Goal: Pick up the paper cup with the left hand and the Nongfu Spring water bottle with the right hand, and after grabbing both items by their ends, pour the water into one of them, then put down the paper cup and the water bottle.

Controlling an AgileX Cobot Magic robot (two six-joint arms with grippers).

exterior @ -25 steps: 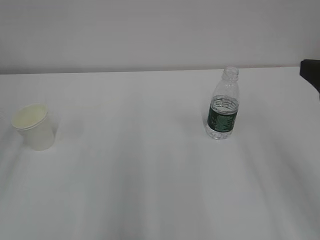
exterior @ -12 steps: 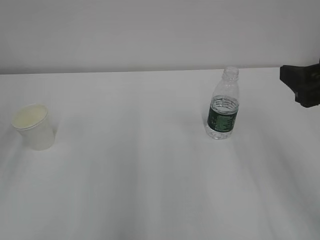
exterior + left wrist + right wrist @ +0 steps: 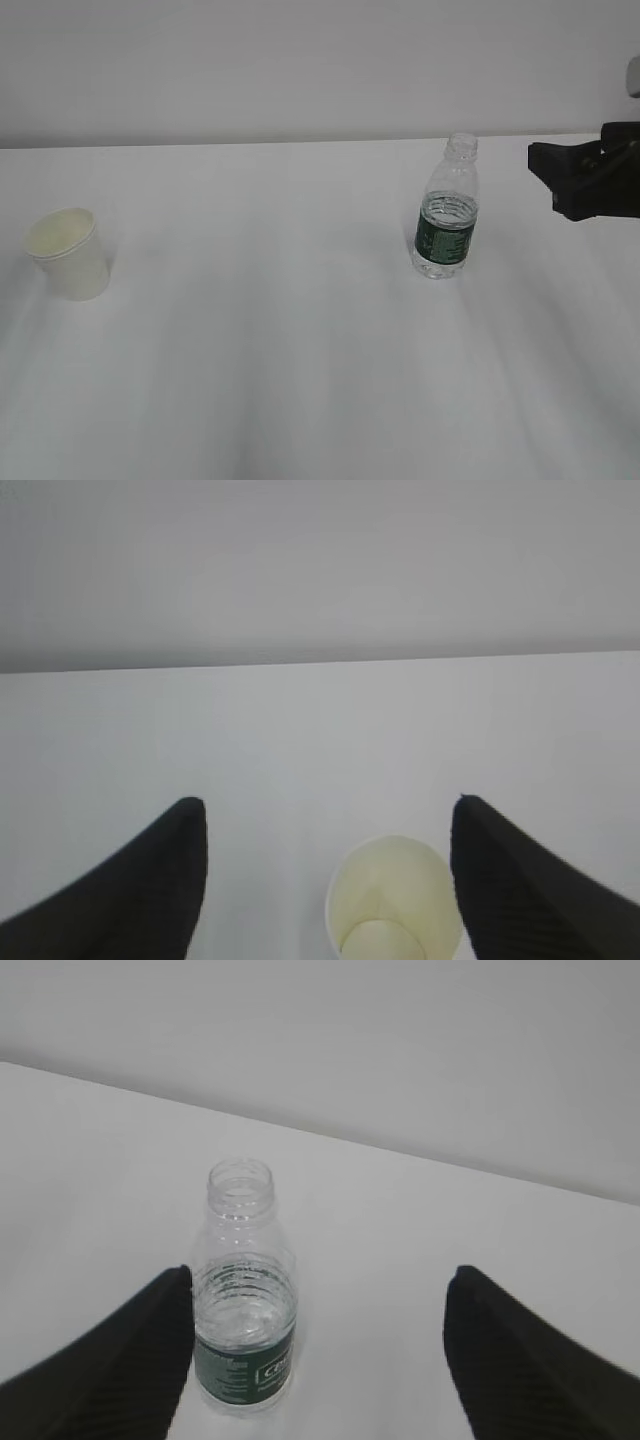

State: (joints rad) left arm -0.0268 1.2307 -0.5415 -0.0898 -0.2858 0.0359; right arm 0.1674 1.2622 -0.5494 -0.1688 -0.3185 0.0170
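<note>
The small white paper cup (image 3: pixel 393 900) stood upright on the white desk (image 3: pixel 260 350), ahead of the wide-spread fingers of the black left end effector (image 3: pixel 325 880). The clear, green-labelled, capless water bottle (image 3: pixel 243 1290) stood ahead of the wide-open right end effector's (image 3: pixel 315 1350) fingers, untouched.

The Nongfu Spring water bottle (image 3: pixel 243 1300) carries a dark green label (image 3: pixel 243 1370) with small white print in a box; the letters are too blurred to read; in the exterior view the label (image 3: pixel 441 239) shows only illegible pale marks.
</note>
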